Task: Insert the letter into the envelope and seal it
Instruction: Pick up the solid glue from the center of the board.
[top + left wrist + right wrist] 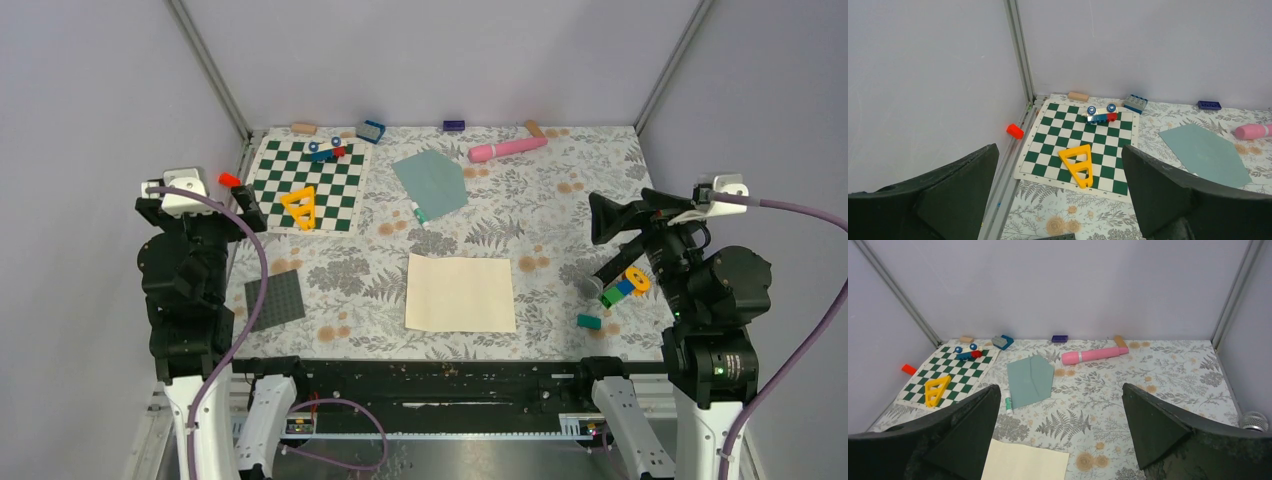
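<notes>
My left hand and right hand hang wide open, empty. The letter lies flat on the worktop, the envelope apart beyond it. I should pinch the letter's edge lightly, avoiding creases.

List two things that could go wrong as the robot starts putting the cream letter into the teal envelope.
The letter is larger than the envelope, so unfolded it probably will not fit. A small green-and-white stick lies beside the envelope's near edge; sliding the letter in may knock it or snag.
</notes>
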